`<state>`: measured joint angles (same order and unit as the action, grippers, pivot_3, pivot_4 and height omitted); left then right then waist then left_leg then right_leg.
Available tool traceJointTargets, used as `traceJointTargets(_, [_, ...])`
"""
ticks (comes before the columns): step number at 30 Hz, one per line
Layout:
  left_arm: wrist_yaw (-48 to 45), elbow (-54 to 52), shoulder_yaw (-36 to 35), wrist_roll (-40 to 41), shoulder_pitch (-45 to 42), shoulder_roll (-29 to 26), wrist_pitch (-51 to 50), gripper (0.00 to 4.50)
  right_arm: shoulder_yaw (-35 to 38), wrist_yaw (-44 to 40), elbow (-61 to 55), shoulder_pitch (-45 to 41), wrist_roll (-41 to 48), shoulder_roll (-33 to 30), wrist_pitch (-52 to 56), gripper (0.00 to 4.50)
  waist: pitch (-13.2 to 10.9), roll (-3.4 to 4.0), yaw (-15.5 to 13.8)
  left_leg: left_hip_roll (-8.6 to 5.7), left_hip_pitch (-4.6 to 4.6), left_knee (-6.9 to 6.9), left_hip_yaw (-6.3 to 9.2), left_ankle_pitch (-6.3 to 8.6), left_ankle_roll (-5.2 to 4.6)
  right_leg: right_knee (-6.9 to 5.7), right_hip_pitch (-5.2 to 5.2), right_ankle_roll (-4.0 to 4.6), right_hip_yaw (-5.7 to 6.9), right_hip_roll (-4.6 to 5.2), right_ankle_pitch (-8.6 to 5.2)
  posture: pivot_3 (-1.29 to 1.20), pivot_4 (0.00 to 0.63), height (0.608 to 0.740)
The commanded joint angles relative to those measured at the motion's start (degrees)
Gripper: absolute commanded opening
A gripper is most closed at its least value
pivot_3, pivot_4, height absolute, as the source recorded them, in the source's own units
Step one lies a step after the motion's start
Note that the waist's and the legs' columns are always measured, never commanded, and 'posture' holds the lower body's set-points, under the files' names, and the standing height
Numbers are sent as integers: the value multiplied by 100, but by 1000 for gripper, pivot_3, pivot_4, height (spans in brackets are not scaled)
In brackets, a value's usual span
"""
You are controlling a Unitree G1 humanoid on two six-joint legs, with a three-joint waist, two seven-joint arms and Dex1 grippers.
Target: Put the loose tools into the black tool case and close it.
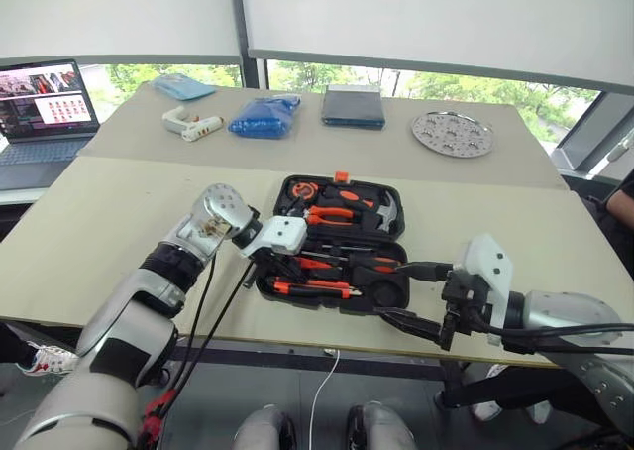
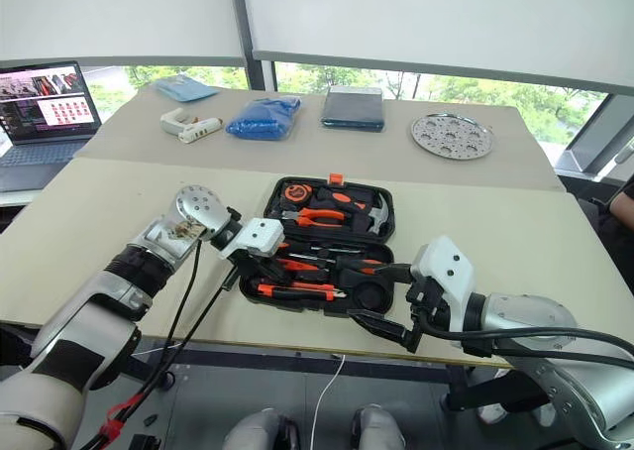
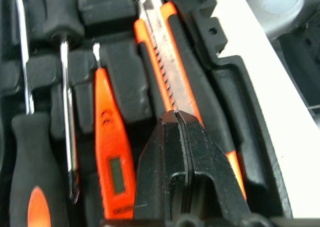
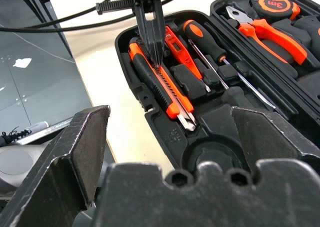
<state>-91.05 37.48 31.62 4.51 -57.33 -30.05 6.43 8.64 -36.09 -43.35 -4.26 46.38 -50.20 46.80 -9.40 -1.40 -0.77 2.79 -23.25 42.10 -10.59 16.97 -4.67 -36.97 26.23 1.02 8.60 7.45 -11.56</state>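
The case [image 1: 388, 293] lies open on the bench [image 1: 119, 232]. Left gripper [image 4: 152, 62] has its fingers clenched, tips down on the knife [image 4: 162, 87], which lies in its slot beside the slim orange tool [image 3: 112, 152]. Right gripper [image 1: 411, 296] hovers at the case's near edge, fingers spread wide, empty.
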Motion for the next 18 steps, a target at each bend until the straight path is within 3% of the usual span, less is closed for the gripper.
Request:
traceJointTargets(1, [107, 185, -78, -339, 103, 26, 38, 32, 207, 17, -84, -16, 155, 21, 12, 4500, 2, 3, 4, 0, 2, 1, 0, 0, 0, -1, 0, -1, 0, 0, 1, 0, 150, 718])
traceJointTargets(5, [-126, -241, -467, 450, -81, -203, -573, 32, 238, 26, -85, 10, 212, 30, 30, 4500, 1, 1, 8, 1, -3, 2, 3, 0, -1, -3, 3, -3, 0, 0, 4, 0, 150, 718])
traceJointTargets(8, [-145, -712, -200, 836, -72, -528, -889, 32, 250, 33, -84, 29, 250, 10, 24, 4500, 0, 0, 39, 3, -10, 3, 7, 0, -1, -4, 9, -3, -4, -2, 4, 0, 150, 718])
traceJointTargets(18, [16, -473, 11, -149, 288, -156, -36, 32, 240, 33, -91, 45, 287, -30, 29, 4500, 1, 1, -14, -4, -18, 17, 7, 4, -6, 1, 4, -7, 2, -2, 2, 0, 150, 718])
